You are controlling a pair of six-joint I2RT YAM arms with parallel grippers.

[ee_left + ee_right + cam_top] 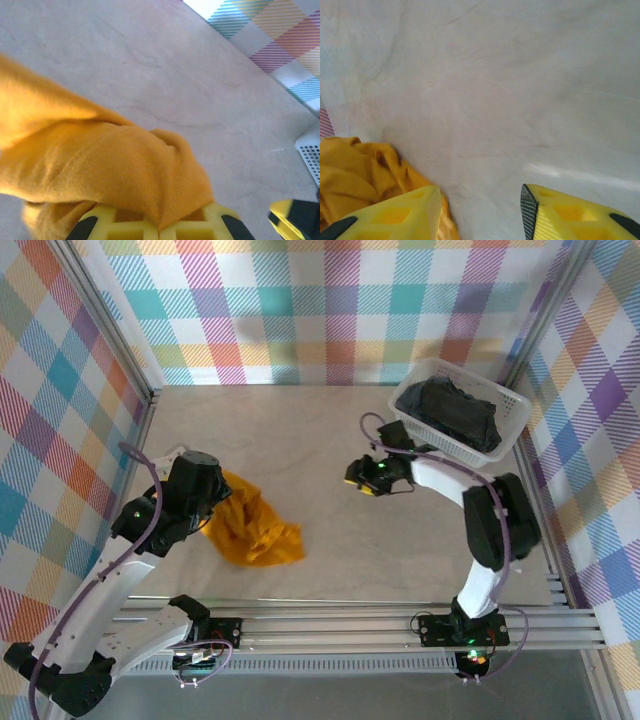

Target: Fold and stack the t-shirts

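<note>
Checked walls in many colours stand around a pale surface (300, 430). Over its near-left part the left claw (159, 229) is pressed together on a fold of the mustard-orange t-shirt (100, 165), which hangs lifted from the claw. The right claw (480, 200) is spread and holds nothing, over bare surface near the middle. The black t-shirt (455, 415) lies in the white basket (515, 405), far right. I judge the cloth light, limp and not slippery; it will sag, so a hem or shoulder corner is the better place to take hold.
</note>
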